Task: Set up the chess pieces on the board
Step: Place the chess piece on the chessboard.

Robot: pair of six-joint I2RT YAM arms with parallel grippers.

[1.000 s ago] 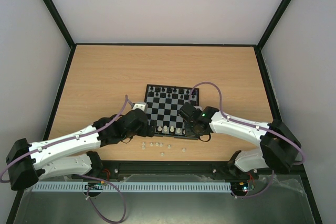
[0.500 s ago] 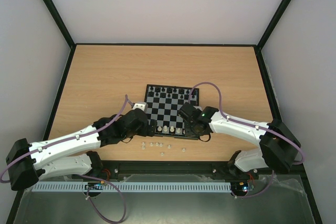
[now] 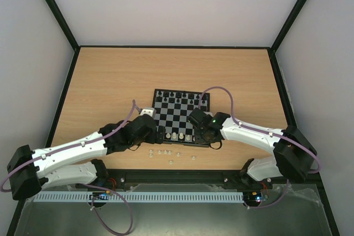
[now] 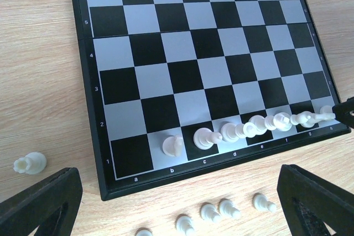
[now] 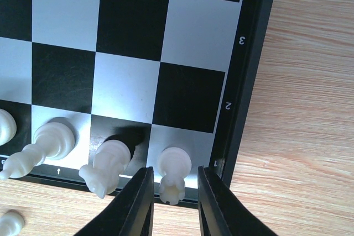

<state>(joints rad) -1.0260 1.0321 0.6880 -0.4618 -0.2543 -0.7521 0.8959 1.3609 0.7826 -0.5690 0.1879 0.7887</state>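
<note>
Got the right gripper (image 5: 175,171) at bottom centre of its wrist view, jaws slightly apart either side of a white rook (image 5: 174,161) on the board's (image 5: 133,20) corner square. Left gripper (image 4: 177,178) gaping wide, loose white pieces (image 4: 221,209) on the table (image 4: 38,81) at frame bottom.

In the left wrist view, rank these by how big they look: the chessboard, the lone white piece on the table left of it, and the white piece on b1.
1. the board, by far.
2-3. the lone white piece and the b1 piece look about alike; too close to rank.
</note>
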